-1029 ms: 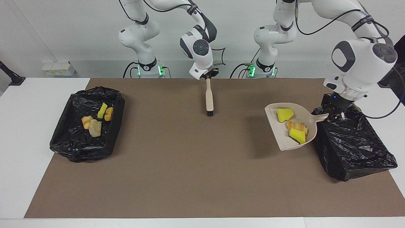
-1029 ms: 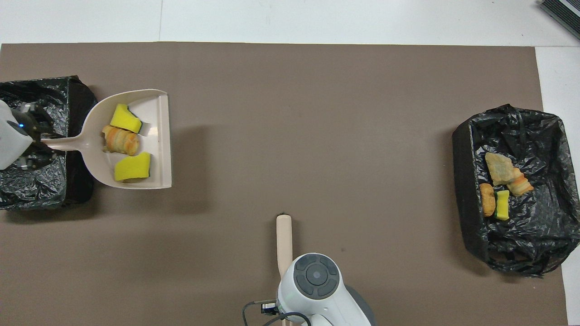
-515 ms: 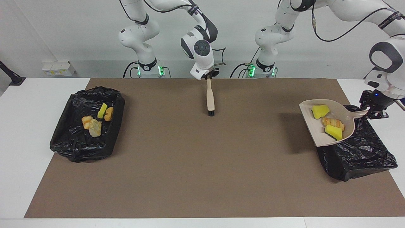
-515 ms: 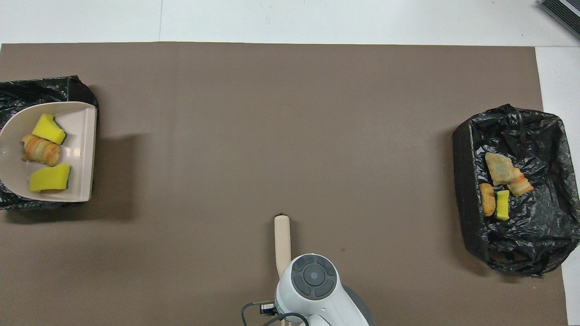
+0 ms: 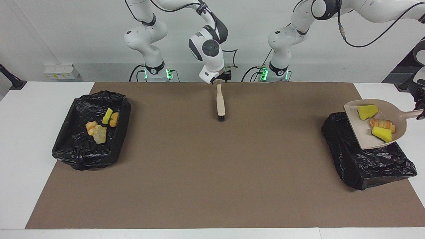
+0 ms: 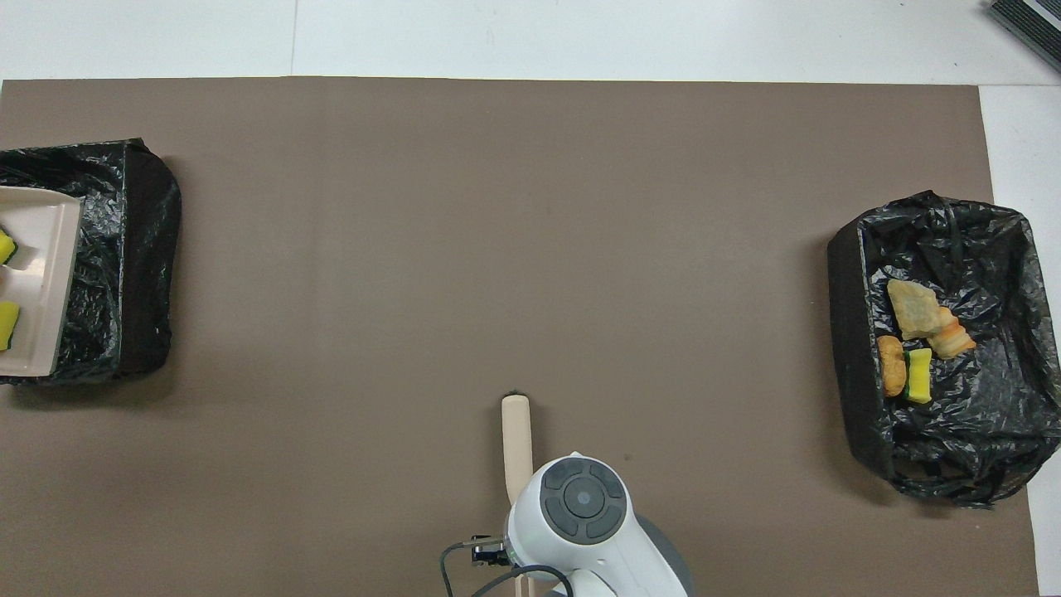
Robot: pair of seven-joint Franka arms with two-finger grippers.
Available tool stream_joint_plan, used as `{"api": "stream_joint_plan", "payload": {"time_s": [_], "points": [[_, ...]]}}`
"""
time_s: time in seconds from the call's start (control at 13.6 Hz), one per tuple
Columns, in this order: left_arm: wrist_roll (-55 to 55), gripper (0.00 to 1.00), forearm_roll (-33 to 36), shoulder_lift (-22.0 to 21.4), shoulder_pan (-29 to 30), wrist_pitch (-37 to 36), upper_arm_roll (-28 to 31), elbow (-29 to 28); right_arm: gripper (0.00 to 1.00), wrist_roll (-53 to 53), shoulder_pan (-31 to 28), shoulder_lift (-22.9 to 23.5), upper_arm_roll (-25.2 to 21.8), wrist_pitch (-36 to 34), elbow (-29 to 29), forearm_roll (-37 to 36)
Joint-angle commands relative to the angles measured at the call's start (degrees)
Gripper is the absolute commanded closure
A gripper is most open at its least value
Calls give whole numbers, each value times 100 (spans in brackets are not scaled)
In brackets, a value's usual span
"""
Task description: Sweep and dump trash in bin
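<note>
Wide white surface (image 5: 30,139) here, with a brown mat (image 5: 206,172) spread over most of it. Two bins lined with black bags sit on the mat, one at each end.

The bin at the left arm's end (image 5: 362,166) has the beige dustpan (image 5: 365,139) hanging over it, loaded and roughly level. The bin at the right arm's end (image 5: 86,156) already has scraps lying in its bottom.

Mid-surface and close to the robots, the brush (image 5: 220,103) stands tilted. Its dark bristles are down on the mat and its handle top is up at the right hand (image 5: 219,77). Whether that hand is clamped on it or spread, I cannot tell.

Now the trash. Three pieces ride in the dustpan: a yellow sponge chunk (image 5: 367,112), a bread-like roll (image 5: 382,124) and a second sponge chunk (image 5: 381,133).

Down in the other bin are a yellow-green sponge (image 5: 107,115), an orange lump (image 5: 114,119) and tan pieces (image 5: 96,130), all bunched together.

And the left hand (image 5: 421,109), right at the frame's edge, is pinching the dustpan's handle.
</note>
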Motion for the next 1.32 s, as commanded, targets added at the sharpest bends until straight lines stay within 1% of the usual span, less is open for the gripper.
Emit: {"api": "stream_joint_plan", "payload": {"time_s": [0.0,0.07,0.15,0.29,0.37,0.51,0.59,0.74,0.88,1.1,1.25], "points": [[-664,100,852,167,-265,110,15,297,0,-160,-501,-282,5,-236,325,-841],[-1085,100,1300,158,-353,250,-3,279,0,-169,-703,-309,5,-227,439,-1220],[-1307,100,1566,132,-389,356,6,236,0,-186,-879,-292,5,-175,614,-1537],[-1371,100,2040,71,-415,567,15,8,0,-178,-1266,-178,14,-157,1010,-2283],[-1449,100,2400,9,-494,638,15,-89,0,-204,-1441,-212,14,-209,1186,-2557],[-1703,100,3365,-61,-757,621,15,-169,0,-361,-2038,-378,14,-350,1468,-2665],[-1879,100,3683,-131,-802,560,15,-187,0,-719,-2276,-423,5,-411,1590,-2674],[-2030,100,3888,-482,-872,611,15,-405,0,-1562,-2785,-467,-12,-587,1862,-2682],[-2222,100,4169,-772,-881,647,6,-564,0,-2118,-3234,-467,-12,-1077,2293,-2682],[-2389,100,4118,-896,-1337,70,-12,-626,0,-2506,-3727,-467,-39,-1701,2785,-2682],[-2592,100,3829,-940,-1513,-195,-29,-679,0,-2664,-3921,-502,-100,-2316,3207,-2682]]}}
